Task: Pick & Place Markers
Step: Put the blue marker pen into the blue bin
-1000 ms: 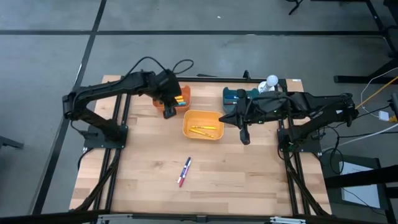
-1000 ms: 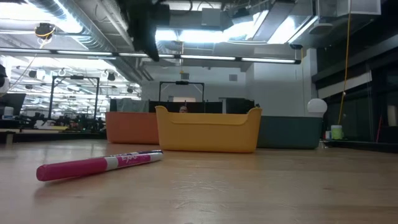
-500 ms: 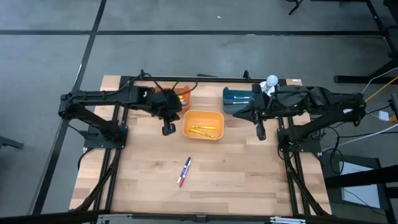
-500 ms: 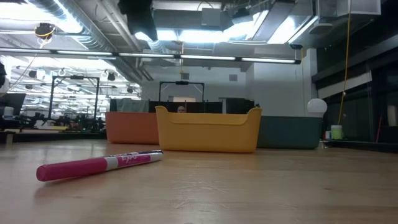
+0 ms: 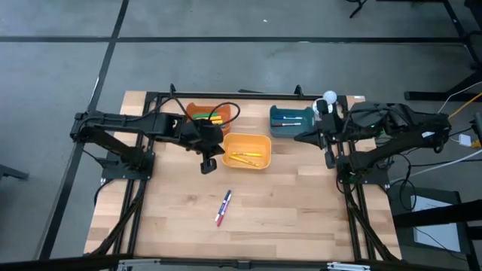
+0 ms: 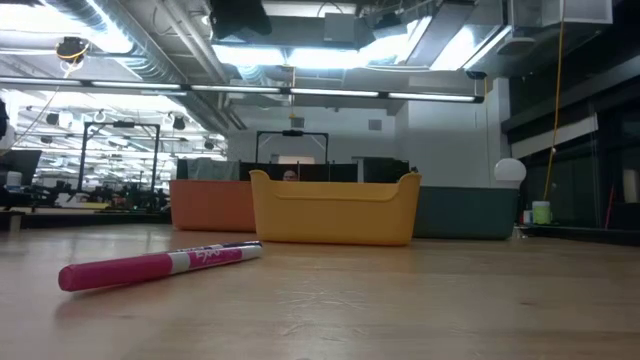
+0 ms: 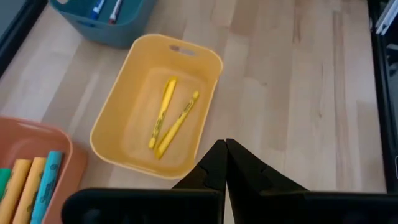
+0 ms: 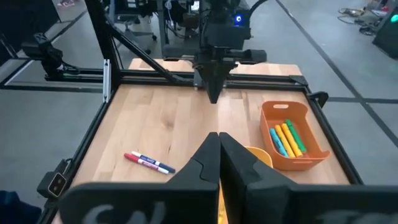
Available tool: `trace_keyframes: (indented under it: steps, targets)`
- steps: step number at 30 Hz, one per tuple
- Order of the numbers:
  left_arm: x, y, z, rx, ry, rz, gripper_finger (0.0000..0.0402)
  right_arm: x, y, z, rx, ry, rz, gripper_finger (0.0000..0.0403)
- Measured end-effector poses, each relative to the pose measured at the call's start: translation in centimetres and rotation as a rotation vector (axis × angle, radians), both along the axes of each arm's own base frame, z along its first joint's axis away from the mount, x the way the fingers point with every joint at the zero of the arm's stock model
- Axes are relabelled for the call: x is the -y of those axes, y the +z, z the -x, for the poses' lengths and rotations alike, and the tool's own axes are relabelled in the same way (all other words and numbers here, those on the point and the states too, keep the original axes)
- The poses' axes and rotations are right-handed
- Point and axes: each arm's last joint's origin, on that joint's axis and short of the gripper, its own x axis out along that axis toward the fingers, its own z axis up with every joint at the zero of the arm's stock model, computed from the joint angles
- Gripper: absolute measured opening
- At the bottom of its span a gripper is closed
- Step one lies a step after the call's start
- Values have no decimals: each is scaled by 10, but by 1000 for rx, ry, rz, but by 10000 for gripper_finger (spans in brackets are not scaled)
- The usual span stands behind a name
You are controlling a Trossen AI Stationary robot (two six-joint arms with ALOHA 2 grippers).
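Wooden table (image 5: 286, 211): pale planks, framed by dark rails; both arms reach in from its two sides.
Left arm: stretched across the back left part of the table; left gripper (image 5: 207, 163) hangs just left of the yellow bin, fingers pressed together and holding nothing, as the left wrist view (image 7: 224, 163) shows.
Orange bin (image 5: 197, 111): at the back left, partly covered by the left arm and its cable; yellow, orange, green and teal markers (image 8: 286, 138) lie side by side in it, seen best from the right wrist.
Yellow bin (image 5: 245, 140): mid-table, just right of the orange one; two yellow markers (image 7: 168, 117) lie inside, close together.
Loose markers: a pink marker (image 5: 221, 215) and a blue marker (image 5: 227, 199) lie side by side on the bare wood in front of the yellow bin, well apart from both grippers.
Teal bin (image 5: 279, 114): back right; it holds some markers, a blue one and a red one in the left wrist view (image 7: 104, 7), where the bin is cut off by the frame.
Right arm: folded back at the right edge; right gripper (image 5: 329, 156) is right of the teal bin, fingers pressed together and empty (image 8: 219, 163).
Low view only: the pink marker (image 6: 160, 264) lies large in front, its printing too blurred to read; the three bins stand in a row behind it, their contents hidden by their walls; the dark left gripper hangs at the top edge.
High and low views: a white ball (image 5: 329, 96) at the back right edge.
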Motion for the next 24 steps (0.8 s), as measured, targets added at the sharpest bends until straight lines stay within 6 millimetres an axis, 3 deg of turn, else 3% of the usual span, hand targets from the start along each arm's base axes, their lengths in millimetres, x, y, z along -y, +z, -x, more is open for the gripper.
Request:
trace_keyframes:
  steps: [13, 24]
  targets:
    - [14, 3, -2, 46, 26, 50, 2, 4, -35, 25, 73, 21, -41, 0]
    - [54, 3, 3, 45, -3, 188, 1, 7, -53, 45, 118, 9, -89, 0]
